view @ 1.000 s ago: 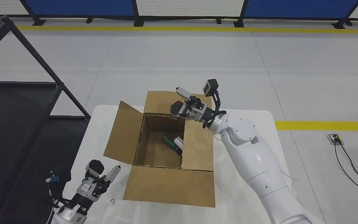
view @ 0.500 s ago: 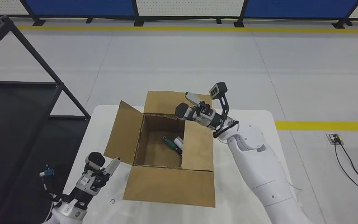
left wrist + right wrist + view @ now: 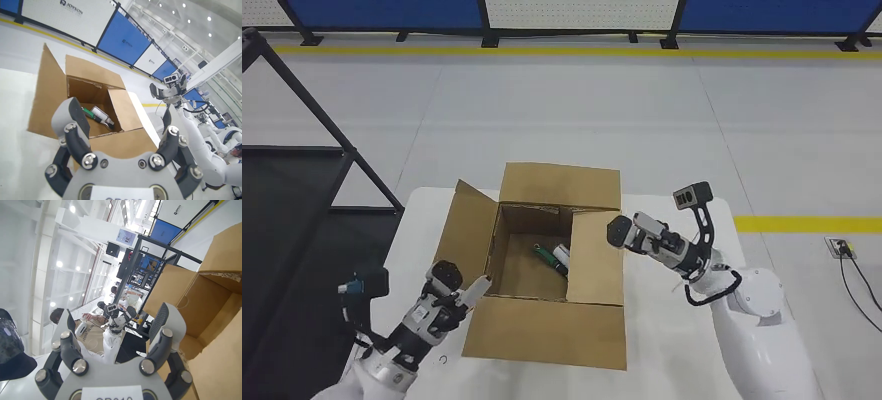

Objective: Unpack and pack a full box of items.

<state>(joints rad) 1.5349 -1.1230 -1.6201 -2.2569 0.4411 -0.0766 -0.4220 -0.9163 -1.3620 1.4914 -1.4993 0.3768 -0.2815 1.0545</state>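
Inside box (image 3: 121,144), left-wrist view: 2 items (image 3: 98,113) | left tool (image 3: 464,280) apart | right tool (image 3: 632,226) apart

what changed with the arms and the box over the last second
The right gripper drew back from above the far right corner of the box out to the right; it is now open and empty beside it. The left gripper came in from the near left edge of the table toward the box's near left corner, also open. Nothing was gripped or released. The box and the items inside kept their places.
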